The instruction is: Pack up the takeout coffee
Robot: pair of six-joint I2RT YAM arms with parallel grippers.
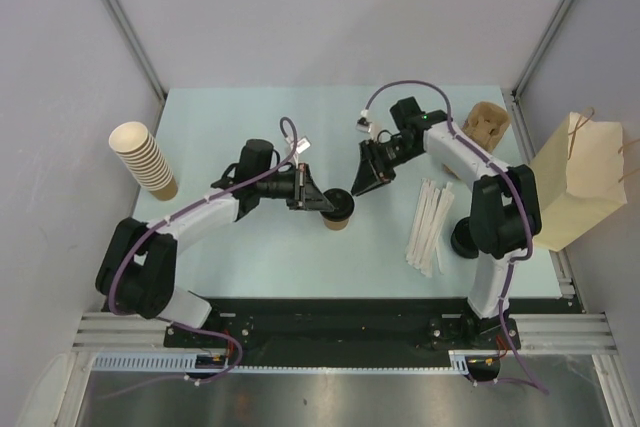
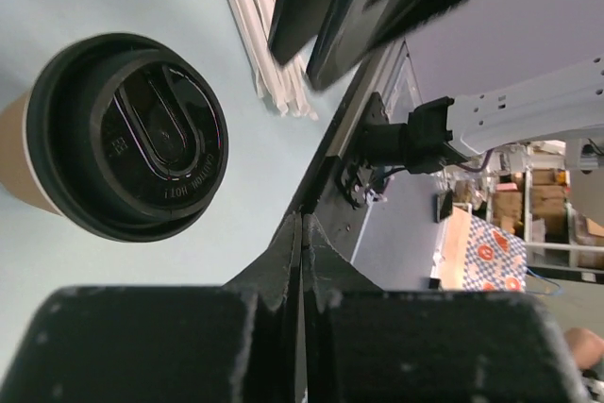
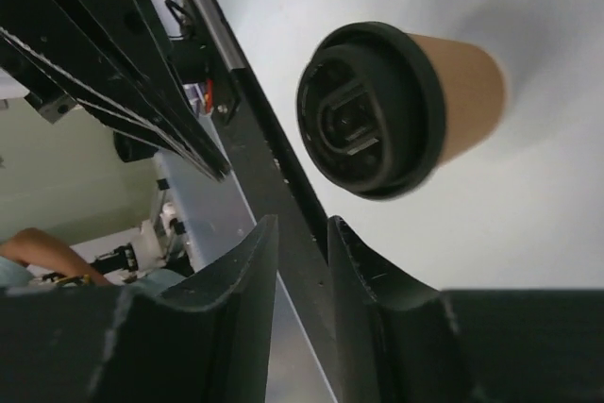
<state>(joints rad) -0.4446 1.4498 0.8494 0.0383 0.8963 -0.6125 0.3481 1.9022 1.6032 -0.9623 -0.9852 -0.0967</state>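
Observation:
The takeout coffee cup (image 1: 339, 213) stands upright in the middle of the table, tan-brown with a black lid on it. It also shows in the left wrist view as the cup (image 2: 127, 139) and in the right wrist view as the cup (image 3: 396, 110). My left gripper (image 1: 322, 201) is shut with nothing in it, its tips (image 2: 302, 231) just beside the lid. My right gripper (image 1: 358, 187) hovers close to the cup's right side, jaws (image 3: 302, 233) a narrow gap apart and empty. The brown pulp carrier tray (image 1: 487, 125) lies at the back right.
A tall stack of nested tan cups (image 1: 143, 157) leans at the left. White wrapped straws (image 1: 430, 225) lie right of centre, with black lids (image 1: 463, 239) beside them. A paper bag (image 1: 580, 182) stands at the right edge.

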